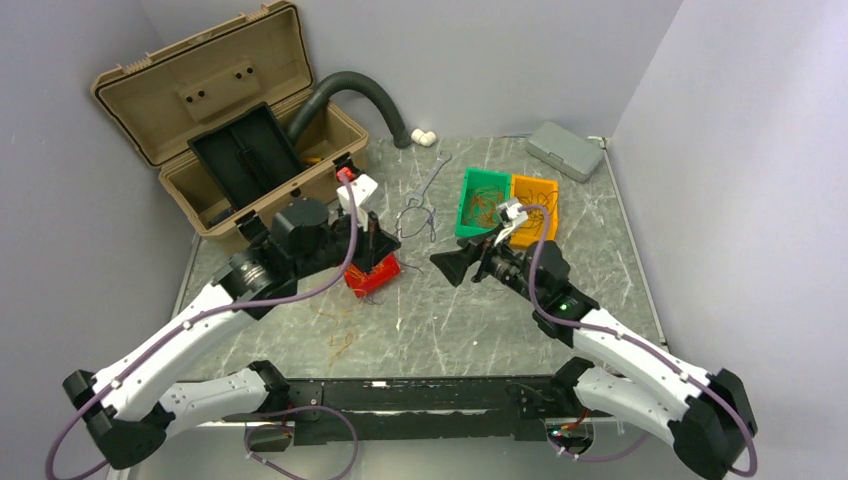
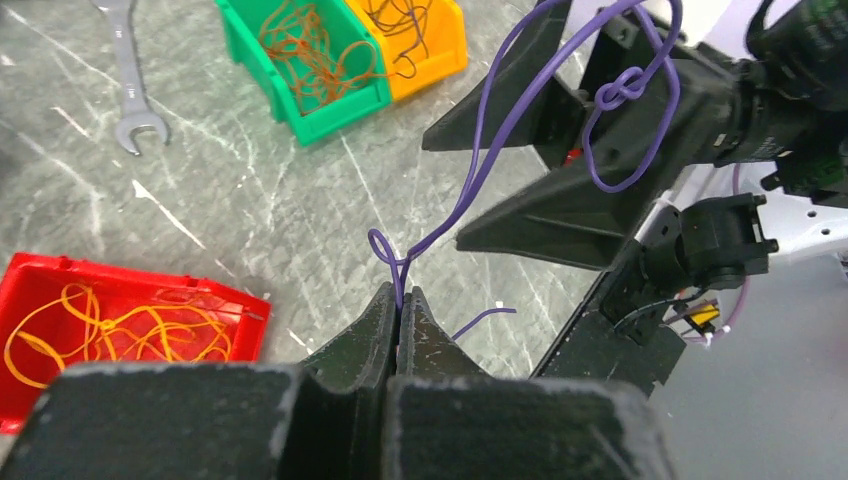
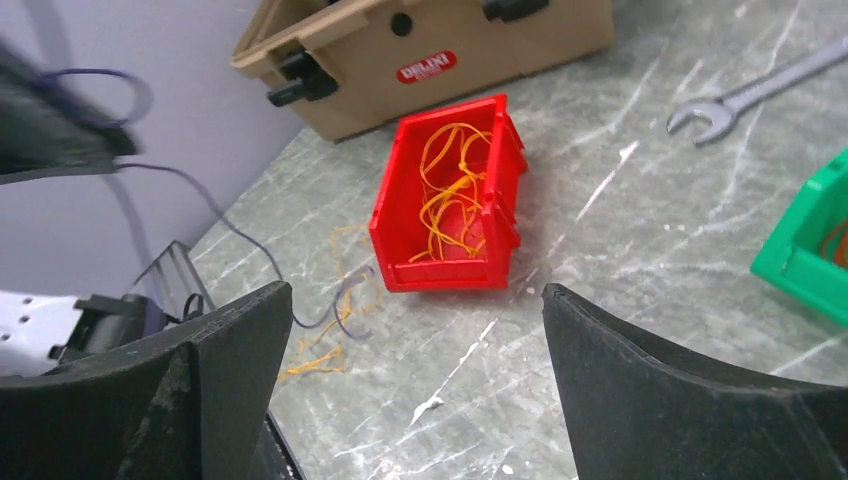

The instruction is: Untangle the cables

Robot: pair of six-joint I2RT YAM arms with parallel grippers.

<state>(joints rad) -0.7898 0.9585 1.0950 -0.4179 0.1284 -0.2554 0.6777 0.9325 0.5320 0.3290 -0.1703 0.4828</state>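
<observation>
Jaws of your left gripper point(image 2: 398, 308) were pressed fully together, pinching purple wire point(image 2: 470, 190). Wire looped up across your right gripper point(image 3: 417, 292), whose jaws stood wide apart, holding nothing. Loose orange strands point(image 1: 341, 342) lay on table point(image 1: 450, 330) near arm bases. Beyond: yellow cables point(image 3: 445, 190) in red bin point(image 3: 386, 220). Farther: orange tangle point(image 2: 315, 55) in green bin point(image 2: 340, 118), dark wires point(image 2: 405, 20) in orange bin point(image 2: 430, 65).
</observation>
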